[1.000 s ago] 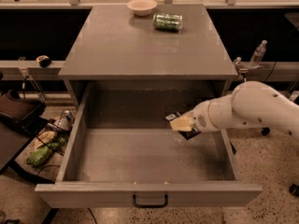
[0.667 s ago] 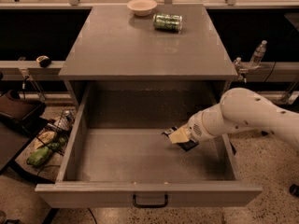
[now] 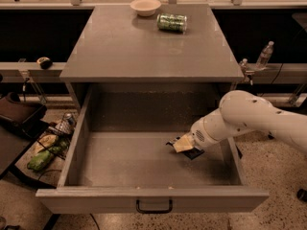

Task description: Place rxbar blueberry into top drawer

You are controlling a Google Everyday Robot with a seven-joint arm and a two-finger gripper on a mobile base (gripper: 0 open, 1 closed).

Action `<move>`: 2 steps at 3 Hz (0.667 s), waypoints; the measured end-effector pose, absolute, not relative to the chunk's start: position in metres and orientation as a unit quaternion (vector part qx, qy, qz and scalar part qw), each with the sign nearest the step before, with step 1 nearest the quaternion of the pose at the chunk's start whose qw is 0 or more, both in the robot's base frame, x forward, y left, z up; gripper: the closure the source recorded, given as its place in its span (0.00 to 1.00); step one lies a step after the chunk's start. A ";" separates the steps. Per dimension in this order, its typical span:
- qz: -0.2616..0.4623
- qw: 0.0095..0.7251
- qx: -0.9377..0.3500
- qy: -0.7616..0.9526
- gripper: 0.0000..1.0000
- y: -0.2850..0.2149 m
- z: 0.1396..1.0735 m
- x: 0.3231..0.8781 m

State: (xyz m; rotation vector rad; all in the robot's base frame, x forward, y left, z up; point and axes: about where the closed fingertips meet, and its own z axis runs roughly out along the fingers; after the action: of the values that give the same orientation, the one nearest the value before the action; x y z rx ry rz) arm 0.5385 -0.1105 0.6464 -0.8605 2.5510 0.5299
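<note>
The top drawer (image 3: 153,198) is pulled wide open below the grey cabinet top (image 3: 144,47), with its black pull handle (image 3: 153,207) on the front panel. My gripper (image 3: 182,145) reaches in from the right on the white arm and sits low over the drawer floor, right of centre. It is opening to release the rxbar blueberry (image 3: 193,153), a small dark flat bar that shows just under the pale fingers, at or just above the floor. Most of the bar is hidden by the gripper.
A green soda can (image 3: 171,22) lies on its side and a white bowl (image 3: 145,6) stands at the back of the cabinet top. A clear bottle (image 3: 265,55) stands on the right ledge. Bags and clutter (image 3: 45,150) lie on the floor at the left.
My gripper has moved down and slightly left with the bar, from mid-height in the drawer to close over its floor.
</note>
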 end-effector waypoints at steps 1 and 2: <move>0.189 0.198 -0.307 0.911 0.50 -0.110 0.646 0.539; 0.189 0.198 -0.307 0.911 0.26 -0.110 0.646 0.539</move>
State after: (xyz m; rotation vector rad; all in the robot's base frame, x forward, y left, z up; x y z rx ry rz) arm 0.5385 -0.1105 0.6464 -0.8606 2.5510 0.5299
